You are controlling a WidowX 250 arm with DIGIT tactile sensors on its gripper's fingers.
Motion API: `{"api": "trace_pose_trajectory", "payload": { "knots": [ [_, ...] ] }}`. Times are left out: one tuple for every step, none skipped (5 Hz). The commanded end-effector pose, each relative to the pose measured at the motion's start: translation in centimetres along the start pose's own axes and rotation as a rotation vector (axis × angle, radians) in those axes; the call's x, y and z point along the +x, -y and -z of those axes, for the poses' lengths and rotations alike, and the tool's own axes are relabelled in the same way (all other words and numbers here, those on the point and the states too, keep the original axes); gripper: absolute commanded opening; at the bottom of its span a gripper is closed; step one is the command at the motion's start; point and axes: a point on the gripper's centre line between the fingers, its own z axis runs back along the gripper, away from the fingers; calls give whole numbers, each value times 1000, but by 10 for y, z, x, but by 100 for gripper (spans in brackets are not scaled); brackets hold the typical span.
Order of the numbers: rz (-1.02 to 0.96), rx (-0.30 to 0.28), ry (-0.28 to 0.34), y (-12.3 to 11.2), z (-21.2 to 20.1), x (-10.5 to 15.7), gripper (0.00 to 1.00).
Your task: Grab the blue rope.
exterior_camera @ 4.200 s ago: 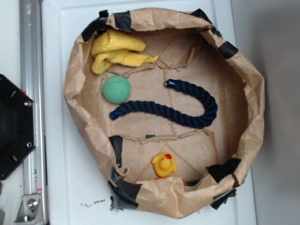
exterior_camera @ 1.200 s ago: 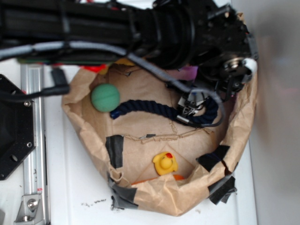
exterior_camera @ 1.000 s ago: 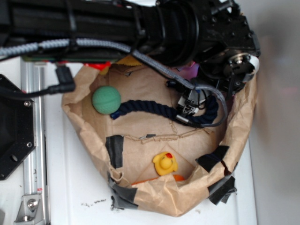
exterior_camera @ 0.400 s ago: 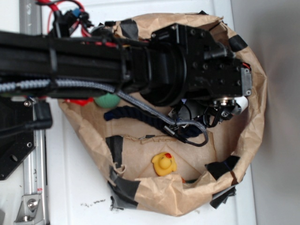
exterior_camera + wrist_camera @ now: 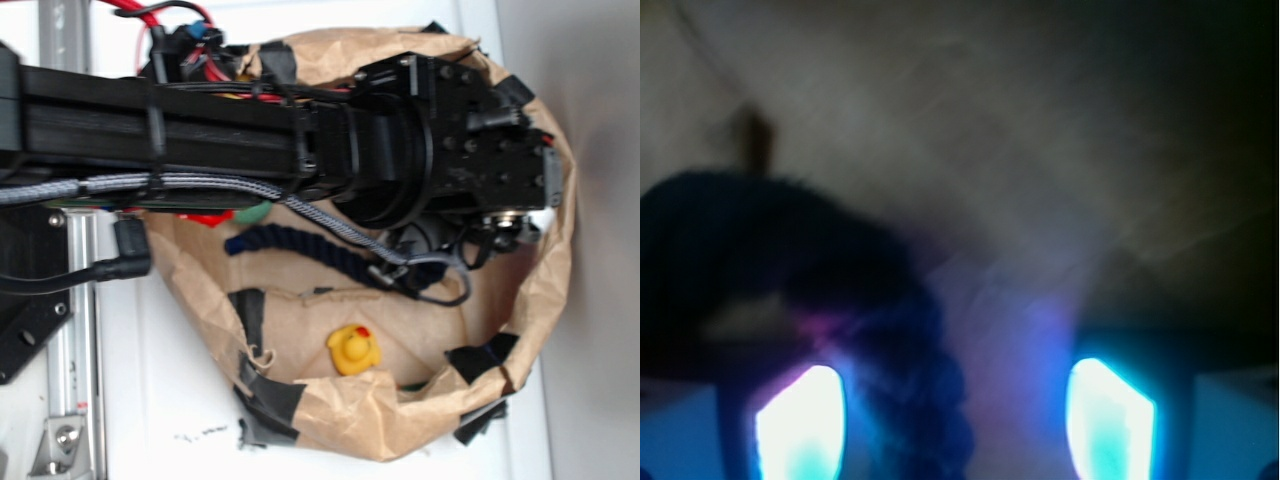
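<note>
The blue rope (image 5: 300,245) lies inside the paper bag (image 5: 400,415), mostly hidden under the arm (image 5: 200,120). In the blurred wrist view the gripper (image 5: 950,420) is spread wide, the rope passing between its fingers (image 5: 800,420), beside the left one.

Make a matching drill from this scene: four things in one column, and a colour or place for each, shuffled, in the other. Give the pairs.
Things:
1. blue rope
2. rubber duck
3. paper bag
4. robot arm

Descriptions:
A. brown, patched with black tape
B. yellow, near the bag's lower wall
C. black, stretching across the bag from the left
D. dark navy, partly hidden under the arm

Pairs: 1-D, 2-B, 3-A, 4-C
</note>
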Motion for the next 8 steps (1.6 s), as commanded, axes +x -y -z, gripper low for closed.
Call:
{"api": "trace_pose_trajectory", "payload": {
  "knots": [
    [-77, 14, 34, -26, -2, 1, 0],
    [-117, 28, 54, -22, -21, -7, 0],
    [-193, 10, 46, -2, -55, -14, 0],
    [-250, -30, 51, 23, -96, -24, 0],
    [-328, -32, 75, 22, -125, -34, 0],
    [-402, -44, 97, 21, -147, -42, 0],
    [-531, 36, 90, 32, -166, -50, 0],
    [-580, 8, 107, 35, -167, -55, 0]
  ]
}}
